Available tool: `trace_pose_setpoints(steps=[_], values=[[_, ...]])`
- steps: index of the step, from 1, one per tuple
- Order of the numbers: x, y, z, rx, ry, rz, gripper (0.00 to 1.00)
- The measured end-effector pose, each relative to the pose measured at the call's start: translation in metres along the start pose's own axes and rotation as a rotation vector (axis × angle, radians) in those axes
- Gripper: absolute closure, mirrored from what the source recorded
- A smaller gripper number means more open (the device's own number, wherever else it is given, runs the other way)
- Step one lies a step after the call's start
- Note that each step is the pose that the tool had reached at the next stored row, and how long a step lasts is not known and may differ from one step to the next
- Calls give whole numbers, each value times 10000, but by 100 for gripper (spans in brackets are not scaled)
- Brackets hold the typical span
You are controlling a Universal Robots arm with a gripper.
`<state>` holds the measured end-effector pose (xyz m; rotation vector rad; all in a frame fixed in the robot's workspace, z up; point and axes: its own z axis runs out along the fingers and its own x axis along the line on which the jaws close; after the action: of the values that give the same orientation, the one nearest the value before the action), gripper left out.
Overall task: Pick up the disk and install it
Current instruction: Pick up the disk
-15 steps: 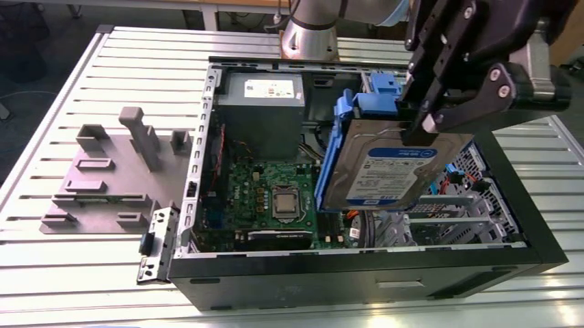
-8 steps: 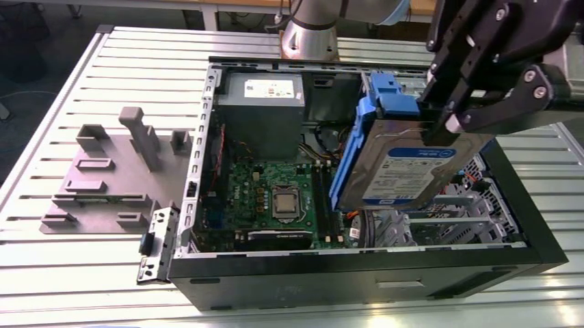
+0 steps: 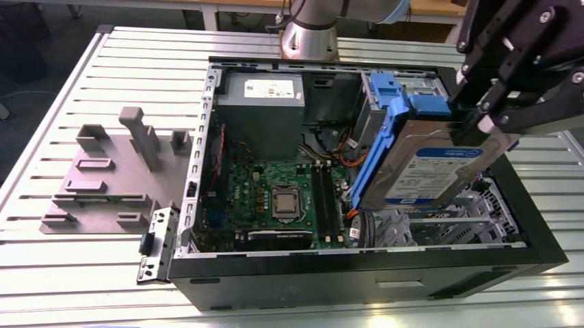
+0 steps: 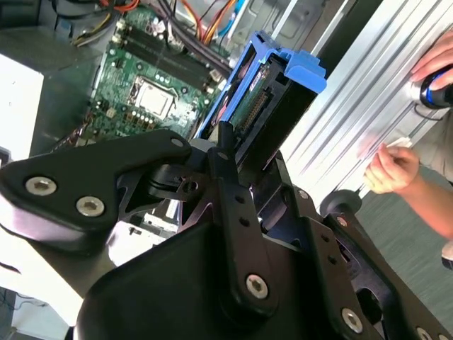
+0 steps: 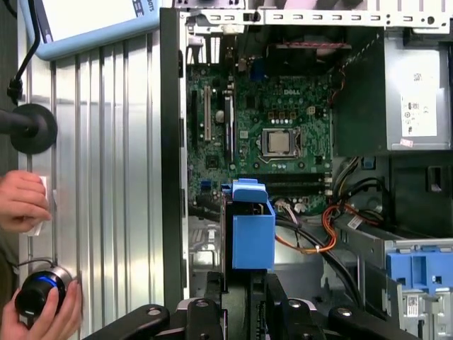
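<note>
While the open black computer case (image 3: pixel 365 277) lies with its grey metal drive cage (image 3: pixel 401 85) in its far corner | silver rectangular metal disk in blue plastic carrier (image 3: pixel 429 167) hangs on edge, tilted, above the case | black gripper (image 3: pixel 482 128) clenched on its upper end | judgement: square the carrier to the cage, then lower slowly

readable text: none | disk (image 3: pixel 438 171) label: print illegible | power supply (image 3: pixel 260 106) sticker: illegible

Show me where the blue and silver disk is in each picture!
Exterior view: the disk hangs tilted over the open computer case, on the exterior view's right, held by the black hand.
First wrist view: disk seen end-on, its blue frame in front of the green board.
Second wrist view: disk edge-on, gripped by the hand.
Shared landmark: the silver processor socket.
</note>
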<state>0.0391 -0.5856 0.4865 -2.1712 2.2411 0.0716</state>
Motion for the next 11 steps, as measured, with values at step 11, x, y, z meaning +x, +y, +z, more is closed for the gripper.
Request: trace_pose_setpoints(steps=[11], values=[[-13, -377, -2, -20, 7, 1, 65]])
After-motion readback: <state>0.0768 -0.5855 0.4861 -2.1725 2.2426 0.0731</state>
